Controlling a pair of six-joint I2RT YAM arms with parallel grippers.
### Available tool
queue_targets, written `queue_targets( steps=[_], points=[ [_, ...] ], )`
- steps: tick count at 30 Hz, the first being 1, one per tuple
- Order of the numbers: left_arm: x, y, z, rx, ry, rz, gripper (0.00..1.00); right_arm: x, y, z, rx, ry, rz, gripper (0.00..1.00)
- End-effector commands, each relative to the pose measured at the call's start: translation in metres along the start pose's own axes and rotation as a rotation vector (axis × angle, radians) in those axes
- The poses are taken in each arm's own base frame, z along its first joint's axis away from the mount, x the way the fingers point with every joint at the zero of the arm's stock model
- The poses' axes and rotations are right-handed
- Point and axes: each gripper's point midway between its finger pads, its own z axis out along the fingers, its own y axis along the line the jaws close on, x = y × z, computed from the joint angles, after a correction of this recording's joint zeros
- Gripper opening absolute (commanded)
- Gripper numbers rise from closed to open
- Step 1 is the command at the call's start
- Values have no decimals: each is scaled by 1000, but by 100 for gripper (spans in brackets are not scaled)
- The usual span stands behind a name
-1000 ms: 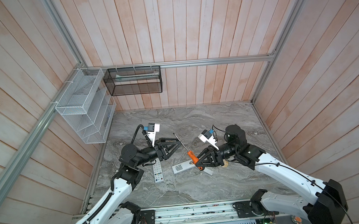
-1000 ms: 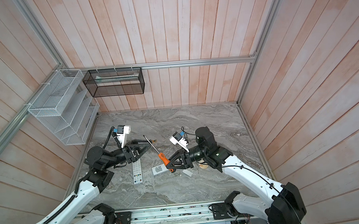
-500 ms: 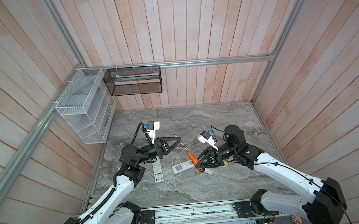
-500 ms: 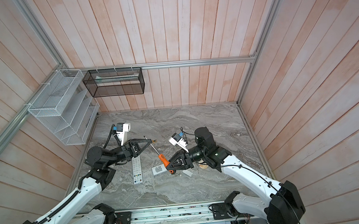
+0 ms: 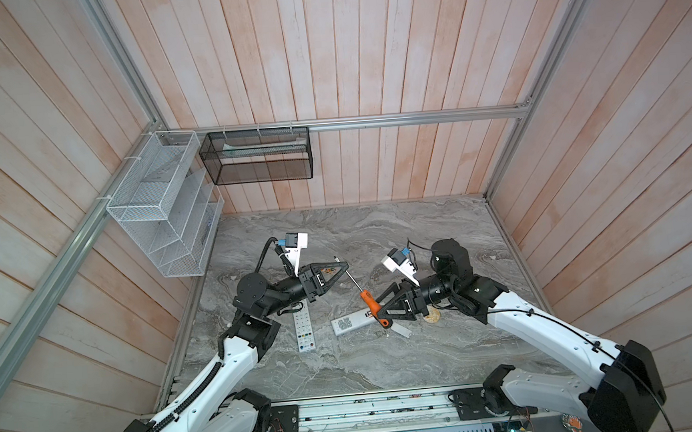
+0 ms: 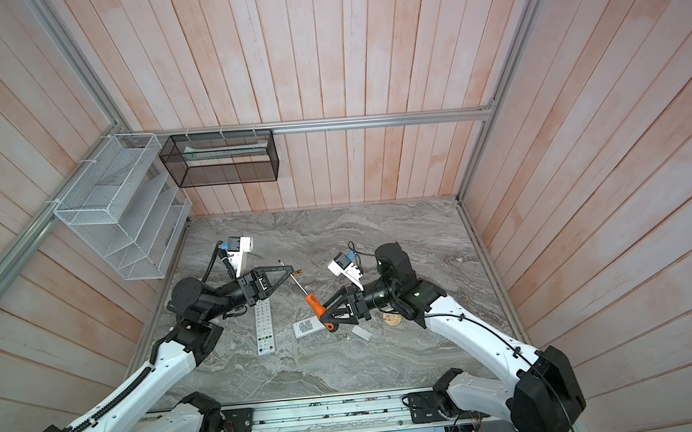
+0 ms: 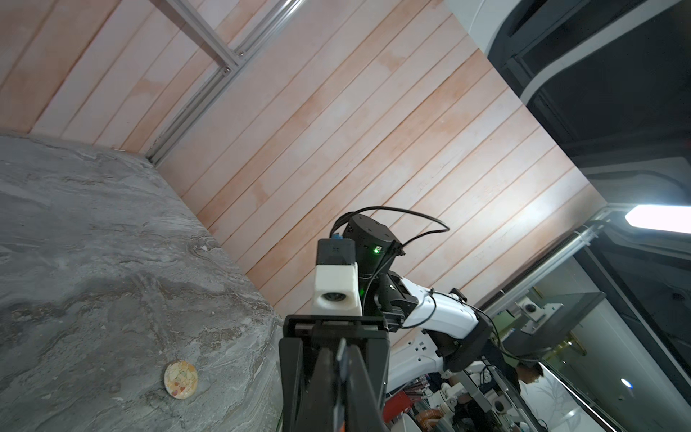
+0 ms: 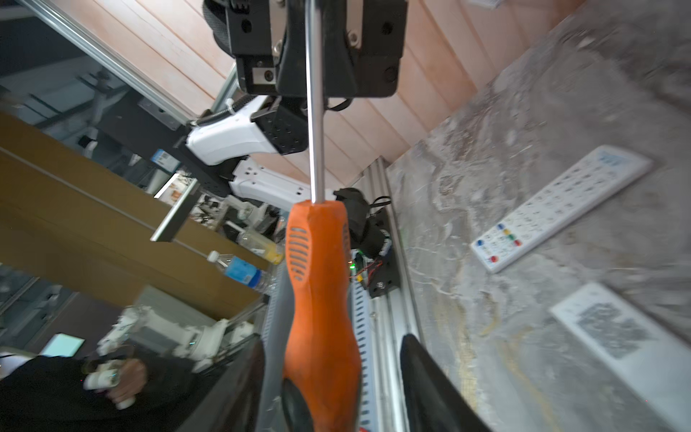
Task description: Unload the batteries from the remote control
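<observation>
In both top views the left hand [image 5: 343, 264] reaches rightward over the grey marbled worktop [image 5: 378, 231]. Its fingers are pinched tight on the bare metal tip of the screwdriver [image 5: 368, 301]. The tool slants from there toward the near right. Its orange handle lies between the fingers of the right hand [image 5: 380, 312], which stand wide around it.

Beneath that hand lies a white remote [image 5: 345, 323], back upward with a printed label. The hand and handle cover its right end, so I cannot tell where the batteries are. Just to its left a second remote [image 5: 304, 327] lies buttons upward, running near to far. A small white piece [image 5: 400, 331] rests at the near right of the white remote, and a round patterned disc [image 5: 431, 315] lies further right. In a top view a tiny brown speck [image 6: 298, 273] sits on the worktop beside the left hand's tip, too small to name.

In the left wrist view the left hand's fingers almost meet, with only a thin dark blade between them. The right arm's camera faces back from beyond, and the round patterned disc [image 7: 181, 379] lies on the stone.

In the right wrist view the handle runs up the middle and its steel shaft goes into the closed left hand [image 8: 318, 56]. A clear gap separates the handle from one finger [image 8: 422, 374]. The second remote [image 8: 557, 209] and the white remote [image 8: 617, 336] lie on the worktop beside it.
</observation>
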Motion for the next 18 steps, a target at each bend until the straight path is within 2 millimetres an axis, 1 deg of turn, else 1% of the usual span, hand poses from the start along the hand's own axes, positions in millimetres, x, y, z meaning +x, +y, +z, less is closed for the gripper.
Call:
queue_targets(
  steps=[1, 3, 4, 6, 7, 9, 12, 18],
  points=[
    [-24, 22, -3, -130, -116, -57, 0, -42, -14, -33, 221, -205, -67, 80],
    [-32, 42, -11, -202, -193, -134, 0, -57, -21, -53, 317, -352, -60, 94],
    [-33, 52, -15, -225, -235, -176, 0, -62, -21, -61, 341, -429, -59, 98],
    [-36, 71, -24, -264, -312, -262, 0, -65, -19, -71, 337, -539, -45, 98],
    [-37, 77, -28, -269, -349, -287, 0, -66, -20, -74, 332, -577, -25, 98],
    [-39, 86, -34, -277, -409, -332, 0, -63, -28, -73, 337, -590, 20, 98],
    [-43, 92, -40, -282, -475, -366, 0, -59, -34, -63, 330, -563, 48, 98],
    [-49, 88, -46, -267, -540, -381, 0, -62, -41, -42, 283, -516, 77, 97]
  ],
)
